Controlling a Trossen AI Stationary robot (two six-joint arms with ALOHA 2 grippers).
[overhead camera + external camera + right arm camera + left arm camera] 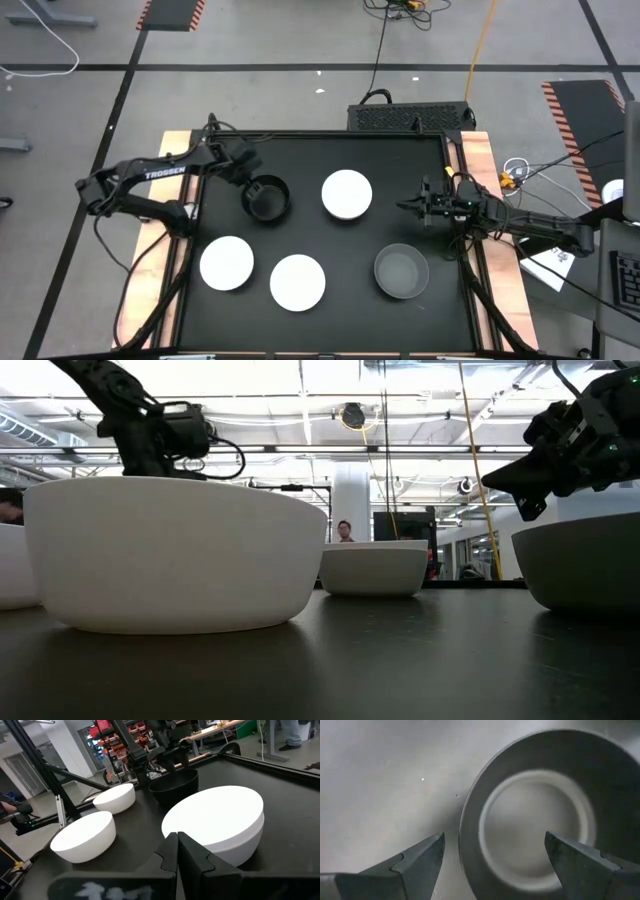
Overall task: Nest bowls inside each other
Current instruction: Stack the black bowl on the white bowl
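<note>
The black bowl [268, 198] stands on its base at the table's far left, and in the right wrist view it is the black bowl [176, 784]. My left gripper [495, 840] is open above its left rim [465, 827], one finger outside the wall and one over the hollow, touching nothing that I can see. A white bowl [347, 194] sits at the far middle. Two white bowls [227, 264] [297, 282] and a grey bowl [402, 271] stand along the near side. My right gripper [177, 839] is shut and hovers right of the far white bowl [215, 827].
The dark table top is framed by a raised rim [455, 200] with wooden boards on both sides. A black box [410, 117] with cables lies beyond the far edge. In the low view the near white bowl [175, 555] hides much of the table.
</note>
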